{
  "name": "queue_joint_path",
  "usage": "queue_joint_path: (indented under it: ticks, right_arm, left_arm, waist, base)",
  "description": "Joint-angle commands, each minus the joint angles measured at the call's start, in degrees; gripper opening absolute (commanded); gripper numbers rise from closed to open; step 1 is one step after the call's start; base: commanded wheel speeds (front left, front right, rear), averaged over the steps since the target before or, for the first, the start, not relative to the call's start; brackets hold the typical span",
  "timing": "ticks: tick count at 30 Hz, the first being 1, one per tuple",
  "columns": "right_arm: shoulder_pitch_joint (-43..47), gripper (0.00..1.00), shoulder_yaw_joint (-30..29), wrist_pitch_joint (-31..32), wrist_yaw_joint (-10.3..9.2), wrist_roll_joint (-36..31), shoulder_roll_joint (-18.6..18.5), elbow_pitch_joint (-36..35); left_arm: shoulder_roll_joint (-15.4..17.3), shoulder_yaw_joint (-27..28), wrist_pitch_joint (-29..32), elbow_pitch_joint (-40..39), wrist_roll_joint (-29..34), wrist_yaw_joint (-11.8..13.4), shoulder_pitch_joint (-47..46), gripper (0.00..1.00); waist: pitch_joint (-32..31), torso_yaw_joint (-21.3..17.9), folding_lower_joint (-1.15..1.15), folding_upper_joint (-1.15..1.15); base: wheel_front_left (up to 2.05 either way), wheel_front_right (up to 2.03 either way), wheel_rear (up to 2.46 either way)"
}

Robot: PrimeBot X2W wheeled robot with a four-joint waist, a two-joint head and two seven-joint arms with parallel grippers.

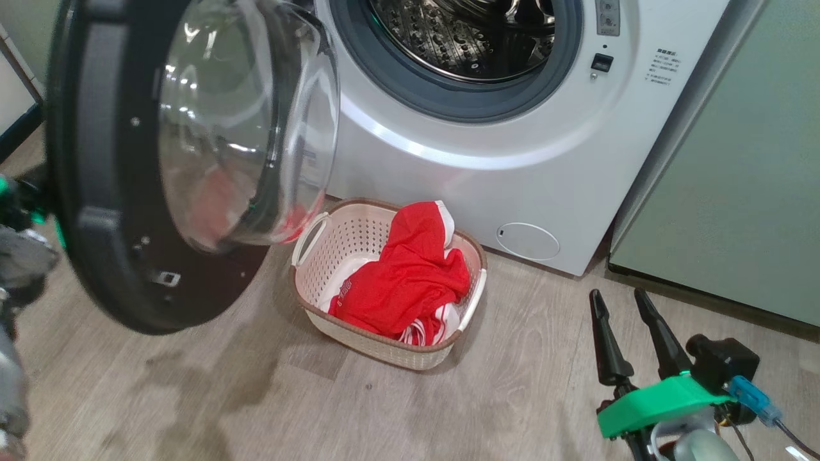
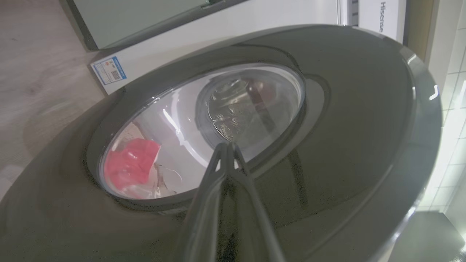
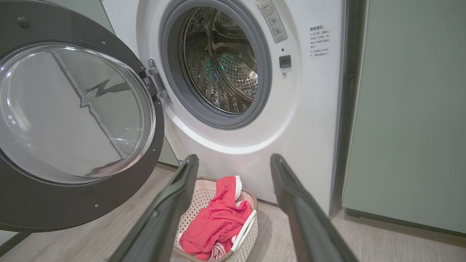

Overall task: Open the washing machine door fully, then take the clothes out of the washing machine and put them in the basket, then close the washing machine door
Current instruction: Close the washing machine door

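Note:
The washing machine door (image 1: pixel 115 211) stands swung open to the left, its glass bowl facing the white washing machine (image 1: pixel 512 166). The red clothes (image 1: pixel 410 275) lie heaped in the cream basket (image 1: pixel 320 256) on the floor below the drum opening. The part of the drum (image 3: pixel 222 65) I see is bare steel. My left gripper (image 2: pixel 227 145) is shut, its tips against the door's dark outer face (image 2: pixel 346 109) at the edge of the glass, with nothing held. My right gripper (image 1: pixel 620 298) hovers open over the floor, right of the basket (image 3: pixel 196 196), fingers (image 3: pixel 182 189) pointing at the machine.
Pale-green cabinets (image 1: pixel 737 179) stand close on the machine's right. Wood-look floor (image 1: pixel 256 397) stretches in front of the basket. Part of my left arm (image 1: pixel 19 256) sits behind the door at the far left. A blue label (image 2: pixel 108 71) marks the machine's side.

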Motion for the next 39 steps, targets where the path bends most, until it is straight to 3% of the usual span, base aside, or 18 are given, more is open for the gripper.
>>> queue_joint_path:
  ticks: [1, 9, 13, 19, 31, 39]
  right_arm:
    - [-0.50, 1.00, 1.07, -0.37, 0.40, 0.01, -0.08, -1.68]
    - [0.31, 1.00, -0.39, -0.37, 0.40, 0.34, -0.08, -1.86]
    - [0.59, 1.00, -0.61, -0.37, 0.40, 0.36, -0.08, -1.88]
    - [-0.45, 1.00, -0.81, -0.37, 0.40, 0.28, -0.08, -2.19]
    - [-2.82, 1.00, -0.66, -0.37, 0.40, -0.37, -0.08, -2.75]
    - [-2.41, 1.00, -0.35, -0.37, 0.40, -0.24, -0.08, -2.60]
  left_arm:
    - [1.76, 0.39, 0.99, -3.39, -0.72, -0.37, -0.60, 0.00]
    - [-6.28, -2.08, 8.48, -21.66, -5.01, -0.19, 9.77, 0.00]
    - [-11.18, -4.14, 11.81, -32.01, -6.50, 1.90, 14.77, 0.00]
    - [-14.87, -9.70, 8.75, -41.99, -6.08, 4.08, 19.09, 0.00]
    - [-15.28, -20.08, -9.27, -36.25, -9.08, 3.99, 15.18, 0.00]
    - [-15.29, -20.16, -18.60, -26.56, -8.13, 1.89, 10.08, 0.00]
  waist:
    - [0.01, -0.03, 0.00, 0.00]
    - [-0.14, 0.03, 0.00, 0.00]
    - [-0.11, -0.15, 0.00, 0.00]
    - [1.13, -2.10, 0.00, 0.00]
    - [3.49, -12.12, 0.00, 0.00]
    - [2.88, -20.71, 0.00, 0.00]
  base:
    - [0.00, 0.00, 0.00]
    - [0.00, 0.00, 0.00]
    - [0.00, 0.00, 0.00]
    - [0.00, 0.00, 0.00]
    - [0.00, 0.00, 0.00]
    - [0.00, 0.00, 0.00]
